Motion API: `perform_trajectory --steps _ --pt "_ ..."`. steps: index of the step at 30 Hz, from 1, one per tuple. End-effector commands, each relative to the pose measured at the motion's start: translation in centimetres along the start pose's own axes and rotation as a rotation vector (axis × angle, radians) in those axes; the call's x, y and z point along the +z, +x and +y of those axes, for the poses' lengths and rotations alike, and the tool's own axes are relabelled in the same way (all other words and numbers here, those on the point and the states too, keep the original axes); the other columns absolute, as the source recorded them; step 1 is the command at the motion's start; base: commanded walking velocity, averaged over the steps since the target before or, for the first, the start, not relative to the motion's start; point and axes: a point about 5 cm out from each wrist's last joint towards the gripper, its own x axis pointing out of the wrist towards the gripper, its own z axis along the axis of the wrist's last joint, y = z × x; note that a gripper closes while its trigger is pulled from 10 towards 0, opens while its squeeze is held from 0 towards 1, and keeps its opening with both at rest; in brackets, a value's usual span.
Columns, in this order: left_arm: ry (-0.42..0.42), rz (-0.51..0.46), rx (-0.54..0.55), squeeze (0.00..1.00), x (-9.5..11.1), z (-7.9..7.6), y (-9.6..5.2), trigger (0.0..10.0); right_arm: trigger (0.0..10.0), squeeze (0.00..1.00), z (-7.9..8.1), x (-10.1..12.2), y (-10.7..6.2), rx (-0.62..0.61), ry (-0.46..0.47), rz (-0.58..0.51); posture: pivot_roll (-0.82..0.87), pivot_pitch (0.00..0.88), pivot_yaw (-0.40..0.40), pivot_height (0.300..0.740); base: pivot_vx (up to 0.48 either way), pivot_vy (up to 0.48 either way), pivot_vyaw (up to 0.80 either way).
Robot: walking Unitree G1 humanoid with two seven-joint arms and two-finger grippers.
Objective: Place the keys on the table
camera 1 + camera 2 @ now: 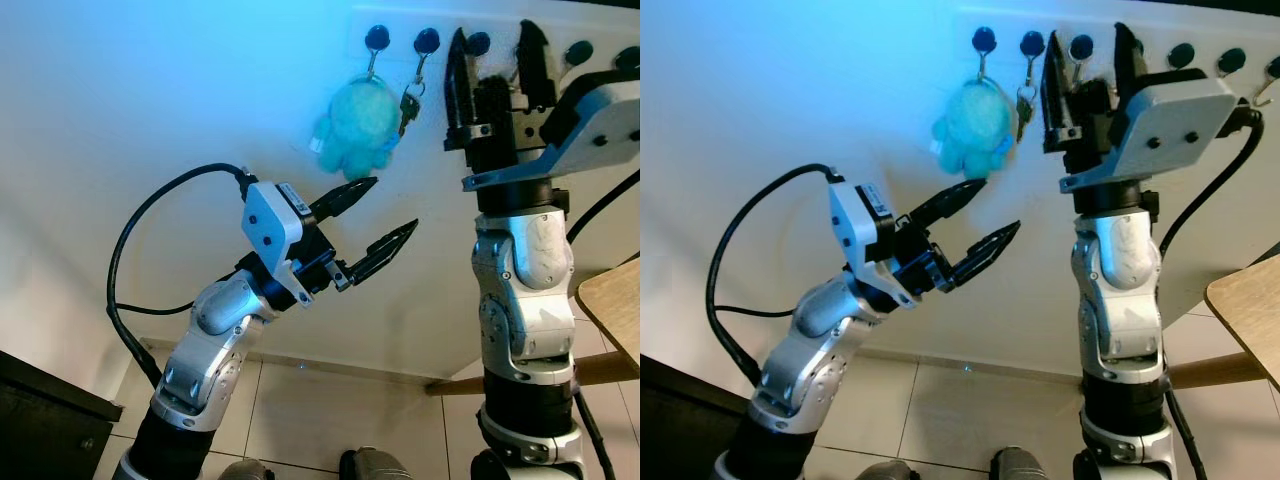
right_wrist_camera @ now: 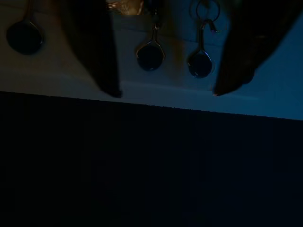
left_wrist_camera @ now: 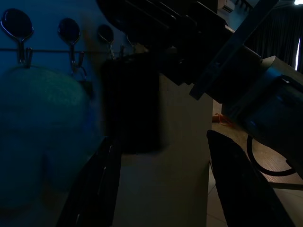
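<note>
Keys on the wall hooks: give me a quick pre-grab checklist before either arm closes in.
1. Keys hanging on a hook of the hook rack, beside the blue plush keychain: ok.
2. Left gripper open, empty: ok.
3. Left gripper aligned with keys: not ok, it sits below them.
4. Right gripper open, raised at the hooks: ok.
5. Right gripper on keys: not ok, it is beside them.
6. Table edge in sight at right: ok.

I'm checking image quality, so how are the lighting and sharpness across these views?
Eye views: sharp, with a blue cast over the white wall and fluffy turquoise plush keychain. Left wrist view: very dark, plush blurred. Right wrist view: dim, lower half black, round dark wall hooks discernible.
</note>
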Motion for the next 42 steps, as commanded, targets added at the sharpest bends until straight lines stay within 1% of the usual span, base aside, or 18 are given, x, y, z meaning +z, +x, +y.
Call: perform_trajectory --steps 1,2,3,8,11,13,17,24,25,26,27,28,29,31,32,33,34,42 --pt "0.023 0.01 -0.012 0.0 0.1 0.0 -0.1 10.0 10.0 0.2 0.0 0.0 -0.2 0.002 0.003 0.005 0.03 0.123 -0.007 0.74 0.0 0.0 0.0" --pt "0.023 0.01 -0.013 0.0 0.1 0.0 -0.1 10.0 10.0 0.2 0.0 0.0 -0.2 0.002 0.003 0.007 0.03 0.123 -0.007 0.74 0.0 0.0 0.0" --pt "0.024 0.01 -0.014 0.0 0.1 0.0 -0.1 10.0 10.0 0.0 0.0 -0.2 -0.3 0.004 0.002 0.012 0.03 0.123 -0.007 0.74 0.0 0.0 0.0" --pt "0.023 0.01 -0.015 0.0 0.1 0.0 -0.1 10.0 10.0 0.0 0.1 -0.6 -0.8 0.004 0.0 0.034 0.03 0.124 -0.006 0.74 0.0 0.0 0.0" --pt "0.022 0.008 -0.015 0.0 0.1 -0.1 -0.1 10.0 10.0 0.0 0.5 -1.3 -1.8 0.012 0.007 0.072 0.03 0.122 -0.006 0.74 0.0 0.0 0.0" --pt "0.022 0.008 -0.016 0.0 0.1 -0.1 -0.1 10.0 10.0 0.0 0.6 -1.4 -1.9 0.015 0.009 0.077 0.03 0.122 -0.006 0.74 0.0 0.0 0.0" --pt "0.018 0.006 -0.018 0.0 0.1 -0.2 -0.1 10.0 10.0 0.0 1.4 -2.5 -3.6 0.049 0.01 0.135 0.03 0.12 -0.007 0.74 0.0 0.0 0.0" --pt "0.016 0.002 -0.019 0.0 0.2 -0.2 -0.1 10.0 10.0 0.0 1.2 -3.2 -4.6 0.015 -0.017 0.173 0.03 0.117 -0.006 0.74 0.0 0.0 0.0" --pt "0.015 0.001 -0.019 0.0 0.2 -0.2 -0.1 10.0 10.0 0.08 1.0 -3.2 -4.7 0.006 -0.022 0.174 0.03 0.116 -0.005 0.74 0.0 0.0 0.0" --pt "0.015 0.001 -0.019 0.0 0.2 -0.2 -0.1 10.0 10.0 0.08 1.0 -3.2 -4.7 0.006 -0.022 0.174 0.03 0.116 -0.005 0.74 0.0 0.0 0.0" --pt "0.014 0.001 -0.022 0.0 0.1 -0.2 -0.1 10.0 10.0 0.89 0.8 -3.3 -4.7 -0.008 -0.038 0.177 0.03 0.114 -0.004 0.74 0.0 0.0 0.0" --pt "0.014 0.001 -0.022 0.0 0.1 -0.2 -0.1 10.0 10.0 0.89 0.8 -3.3 -4.7 -0.008 -0.038 0.177 0.03 0.114 -0.004 0.74 0.0 0.0 0.0" --pt "0.014 0.0 -0.024 0.0 0.2 -0.3 -0.1 10.0 10.0 0.93 0.6 -3.4 -4.7 -0.019 -0.052 0.181 0.03 0.114 -0.004 0.74 0.0 0.0 0.0" --pt "0.014 0.0 -0.025 0.0 0.2 -0.3 -0.1 10.0 10.0 0.93 0.6 -3.4 -4.7 -0.024 -0.057 0.182 0.03 0.114 -0.004 0.74 0.0 0.0 0.0" --pt "0.014 0.0 -0.024 0.0 0.2 -0.3 -0.1 10.0 10.0 0.79 0.5 -3.4 -4.7 -0.033 -0.061 0.187 0.03 0.114 -0.005 0.74 0.0 0.0 0.0" --pt "0.014 0.0 -0.024 0.0 0.2 -0.3 -0.1 10.0 10.0 0.33 0.4 -3.5 -4.8 -0.042 -0.067 0.193 0.03 0.113 -0.006 0.74 0.0 0.0 0.0" --pt "0.013 0.0 -0.024 0.0 0.2 -0.3 -0.1 10.0 10.0 0.0 0.3 -3.7 -4.8 -0.049 -0.071 0.201 0.03 0.113 -0.006 0.74 0.0 0.0 0.0" --pt "0.014 0.002 -0.023 0.0 0.2 -0.2 0.0 10.0 10.0 0.0 -0.1 -4.8 -5.0 -0.076 -0.08 0.267 0.03 0.12 -0.006 0.74 0.0 0.0 0.0"
